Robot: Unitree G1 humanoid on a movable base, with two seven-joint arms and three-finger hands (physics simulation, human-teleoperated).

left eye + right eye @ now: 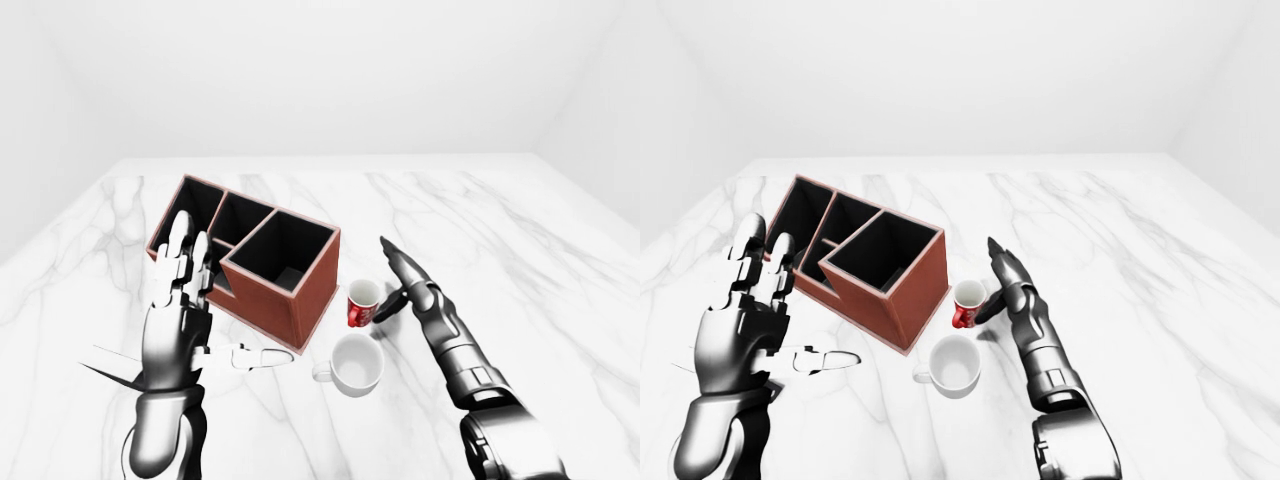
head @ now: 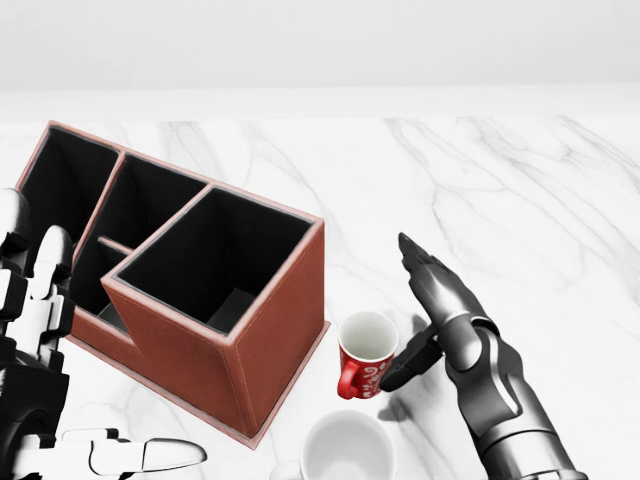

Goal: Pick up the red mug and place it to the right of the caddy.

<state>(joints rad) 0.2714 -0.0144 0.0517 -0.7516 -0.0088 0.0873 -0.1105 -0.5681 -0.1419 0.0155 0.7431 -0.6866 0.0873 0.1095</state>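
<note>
The red mug (image 2: 365,358) with a white inside stands upright on the marble table, just right of the caddy's near corner in the head view. The caddy (image 2: 280,330) is a red-brown box with several black compartments. My right hand (image 2: 412,312) is open just right of the mug, its fingers (image 2: 432,280) stretched out flat and the thumb (image 2: 402,370) close to the mug's side, with nothing held. My left hand (image 1: 185,300) is open too, fingers spread, raised at the caddy's left side in the left-eye view.
A white mug (image 2: 348,450) stands below the red mug in the head view, close to the caddy's corner and to my right forearm. The marble table (image 1: 520,230) runs on to the right of the left-eye view.
</note>
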